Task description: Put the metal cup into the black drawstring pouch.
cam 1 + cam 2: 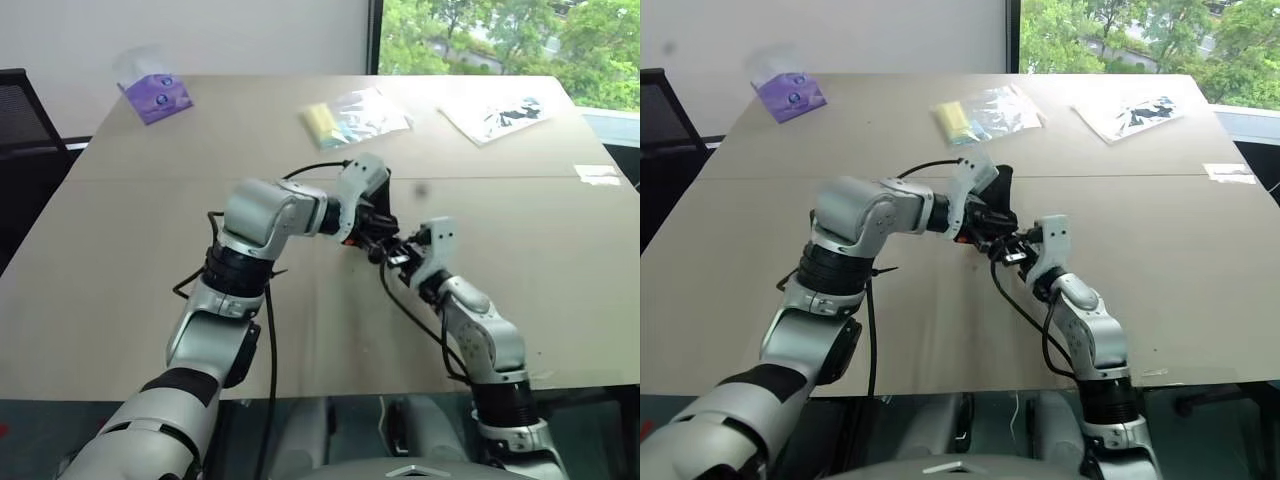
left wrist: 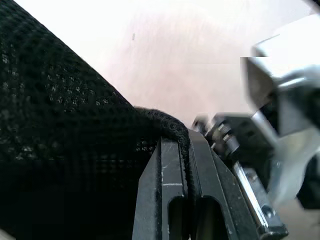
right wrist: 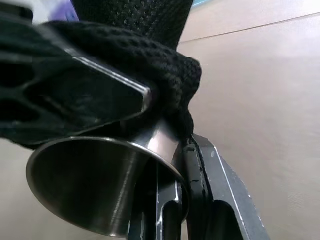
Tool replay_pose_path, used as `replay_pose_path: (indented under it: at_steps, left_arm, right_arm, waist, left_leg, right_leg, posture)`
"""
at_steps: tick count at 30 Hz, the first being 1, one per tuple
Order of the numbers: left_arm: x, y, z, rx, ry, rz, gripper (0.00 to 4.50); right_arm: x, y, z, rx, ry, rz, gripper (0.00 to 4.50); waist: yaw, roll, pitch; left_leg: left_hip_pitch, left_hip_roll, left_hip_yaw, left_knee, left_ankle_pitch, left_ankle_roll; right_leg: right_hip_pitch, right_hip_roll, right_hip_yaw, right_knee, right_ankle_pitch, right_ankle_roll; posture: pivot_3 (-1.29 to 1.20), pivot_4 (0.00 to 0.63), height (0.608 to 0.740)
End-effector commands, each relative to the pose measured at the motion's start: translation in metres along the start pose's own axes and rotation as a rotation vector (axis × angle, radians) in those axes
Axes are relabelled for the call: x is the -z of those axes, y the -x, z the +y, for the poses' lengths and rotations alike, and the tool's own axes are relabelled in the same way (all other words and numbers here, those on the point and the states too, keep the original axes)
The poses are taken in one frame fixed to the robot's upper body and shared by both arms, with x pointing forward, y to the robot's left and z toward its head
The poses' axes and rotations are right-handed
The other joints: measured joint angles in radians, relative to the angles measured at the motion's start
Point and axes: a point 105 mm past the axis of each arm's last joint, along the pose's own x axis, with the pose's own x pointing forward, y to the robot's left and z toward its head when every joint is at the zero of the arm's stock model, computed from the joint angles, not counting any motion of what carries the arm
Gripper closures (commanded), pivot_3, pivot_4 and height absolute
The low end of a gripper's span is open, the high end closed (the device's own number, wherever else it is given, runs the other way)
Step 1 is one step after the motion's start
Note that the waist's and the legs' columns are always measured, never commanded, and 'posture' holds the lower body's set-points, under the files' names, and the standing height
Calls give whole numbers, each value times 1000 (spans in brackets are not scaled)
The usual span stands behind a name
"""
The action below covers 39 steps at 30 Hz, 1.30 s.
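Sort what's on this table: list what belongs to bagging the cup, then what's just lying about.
In the job:
- metal cup, held by the right gripper
- black drawstring pouch, edge pinched by the left gripper

Lying about:
- purple packet
- clear bag with yellow contents
- clear bag with black print
- white tag

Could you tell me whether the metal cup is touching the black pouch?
Touching: the right wrist view shows the black pouch's mesh draped against the metal cup.
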Motion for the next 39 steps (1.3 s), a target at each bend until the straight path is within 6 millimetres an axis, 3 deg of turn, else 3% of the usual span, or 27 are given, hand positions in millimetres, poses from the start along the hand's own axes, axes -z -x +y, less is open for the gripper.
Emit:
replay_pose_path:
  at_steps: [1,5,6,8,10,13,15,18,20,22,23,25,28,32,35,37,38,39]
  left_arm:
    - [-6,3,-6,36,21,-31,4500]
    - [-6,5,-7,43,58,-31,4500]
    - [-5,5,-6,36,61,-34,4500]
    - [-1,7,-4,25,80,-31,4500]
    - [0,8,-4,18,80,-37,4500]
    - [-8,11,-11,67,108,-113,4500]
    - [-11,10,-13,80,142,-119,4500]
    - [-20,10,-18,103,188,-150,4500]
    - [-22,10,-18,97,192,-163,4500]
    - [-22,11,-19,104,221,-170,4500]
    - [-22,11,-18,101,229,-177,4500]
    - [-22,13,-13,82,245,-204,4500]
    - [-21,17,1,39,305,-237,4500]
    - [-10,27,33,-84,316,-257,4500]
    - [-7,33,48,-106,334,-294,4500]
    - [1,38,60,-147,349,-289,4500]
    - [3,40,65,-162,356,-290,4500]
    - [4,43,68,-165,355,-296,4500]
  right_arm:
    - [-23,-8,16,-65,155,-70,4427]
    - [-29,-29,19,1,761,-61,4427]
    - [-29,-34,23,-21,801,-73,4427]
    - [-50,-41,32,-29,272,-206,4427]
    - [-59,-43,31,-53,-74,-258,4427]
    - [-61,-46,36,-94,-58,-247,4427]
    - [-54,-53,42,-84,234,-204,4427]
    - [-25,-59,54,-168,1058,-117,4427]
    - [-15,-60,49,-196,1023,-77,4427]
    - [-41,-63,47,-112,506,-177,4427]
    - [-47,-62,47,-118,340,-194,4427]
    - [-47,-59,47,-145,398,-183,4427]
    - [-23,-51,40,-191,654,-46,4427]
    - [-16,-30,33,-225,749,42,3180]
    - [-19,-13,31,-237,776,92,1866]
    - [-30,1,33,-256,720,92,1866]
    - [-32,9,37,-299,712,109,1146]
    - [-34,15,36,-307,735,131,923]
  waist:
    - [-1,0,0]
    - [-9,0,0]
    - [-14,0,0]
    - [-22,0,0]
    - [-27,-1,0]
    - [-18,0,0]
    - [-19,0,1]
    - [-21,1,1]
    - [-24,0,0]
    - [-29,-1,0]
    - [-31,-1,0]
    - [-27,0,0]
    - [-15,0,0]
    - [-17,0,0]
    - [-23,0,1]
    - [-22,0,1]
    - [-23,0,1]
    - [-23,0,1]
  left_leg:
    - [0,0,0,0,0,0]
    - [0,-1,0,0,0,0]
    - [1,-1,1,-1,0,0]
    - [1,0,0,-1,0,0]
    - [0,3,0,-2,0,0]
    - [0,1,-1,-4,0,-1]
    - [-1,-1,1,-3,0,-1]
    - [0,-2,1,-2,0,0]
    - [1,-3,1,-1,0,0]
    - [0,0,0,-2,0,-1]
    - [0,2,0,-2,0,-1]
    - [0,4,0,-3,0,-1]
    - [0,-1,0,-2,0,-1]
    - [0,-2,0,0,0,-1]
    - [0,0,0,-2,0,-1]
    - [0,0,1,-1,0,-1]
    - [0,0,0,-1,0,-1]
    - [0,0,0,-1,0,-1]
  right_leg:
    - [0,0,0,0,0,0]
    - [-1,2,-1,1,0,0]
    - [-1,2,-1,1,0,0]
    - [-1,2,-1,1,0,0]
    - [-1,1,1,0,0,0]
    - [-1,-1,-1,-1,0,0]
    - [-1,-1,0,-2,0,0]
    - [-1,0,-1,-1,1,1]
    - [-1,0,-2,-1,1,2]
    - [-1,1,-1,0,1,1]
    - [-1,0,0,-1,1,1]
    - [-2,0,1,-1,1,1]
    - [-1,0,0,-2,1,1]
    - [0,-1,0,-2,2,3]
    - [-1,-1,1,-1,2,3]
    - [-1,-1,0,-1,2,3]
    - [-1,-1,0,-1,2,3]
    - [-1,-1,0,-1,2,3]
  posture:
    - [0,150,740]
    - [0,150,740]
    - [0,150,740]
    - [0,150,740]
    - [0,150,740]
    - [0,150,740]
    - [0,150,740]
    - [0,150,740]
    - [0,150,740]
    - [0,150,740]
    - [0,150,740]
    - [0,150,740]
    - [0,150,740]
    - [0,150,740]
    - [0,150,740]
    - [0,150,740]
    - [0,150,740]
    - [0,150,740]
